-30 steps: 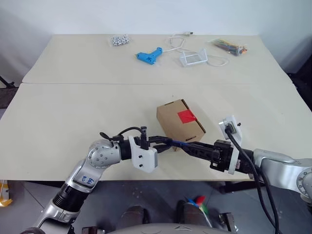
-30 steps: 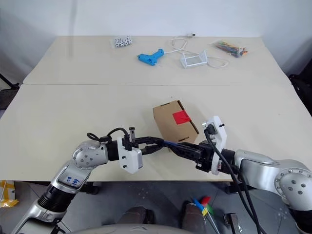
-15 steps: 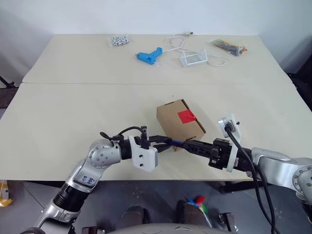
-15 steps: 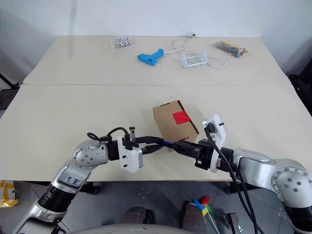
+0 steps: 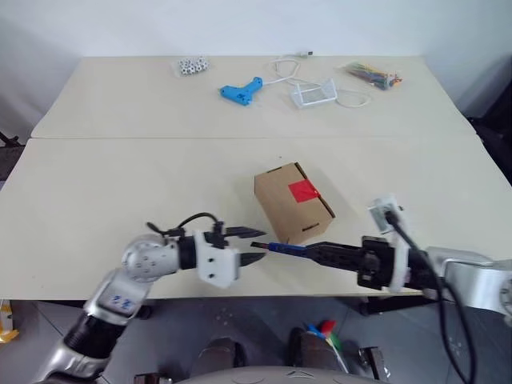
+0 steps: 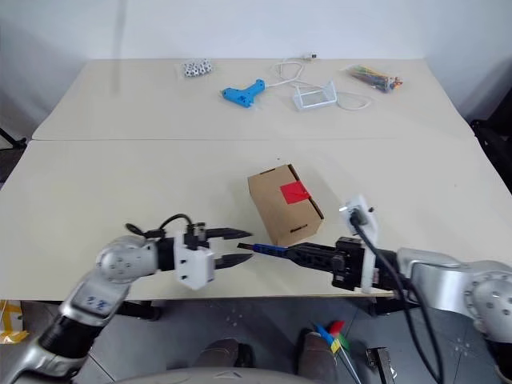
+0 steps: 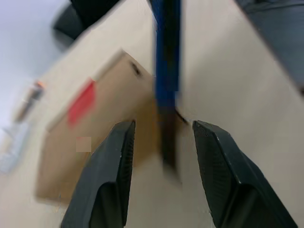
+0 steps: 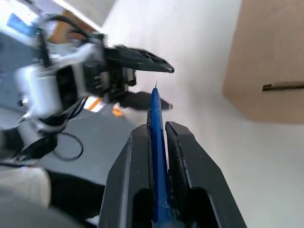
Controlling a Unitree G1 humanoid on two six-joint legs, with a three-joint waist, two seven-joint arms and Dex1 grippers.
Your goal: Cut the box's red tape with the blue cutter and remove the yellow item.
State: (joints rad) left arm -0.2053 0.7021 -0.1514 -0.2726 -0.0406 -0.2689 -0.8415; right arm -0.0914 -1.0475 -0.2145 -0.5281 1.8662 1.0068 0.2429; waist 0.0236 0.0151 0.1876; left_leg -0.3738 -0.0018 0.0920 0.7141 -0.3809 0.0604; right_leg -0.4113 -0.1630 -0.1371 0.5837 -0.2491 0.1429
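Observation:
The brown box stands near the middle of the table with its flaps closed, the red tape on its top face. In front of it my right gripper is shut on the blue cutter, whose tip points left. My left gripper is open just left of that tip and holds nothing. In the left wrist view its fingers stand apart on either side of the cutter, with the box behind. The right wrist view has the cutter clamped between the fingers. The yellow item is on the floor at the left.
At the far side of the table lie a light-blue pistol-shaped tool, white beads, a clear stand with a white cable, and a bag of coloured bits. The table's front edge runs just below both grippers.
My left gripper has opened, let go of the cutter and drawn away to the left. The right gripper keeps the cutter and has pulled back a little to the right.

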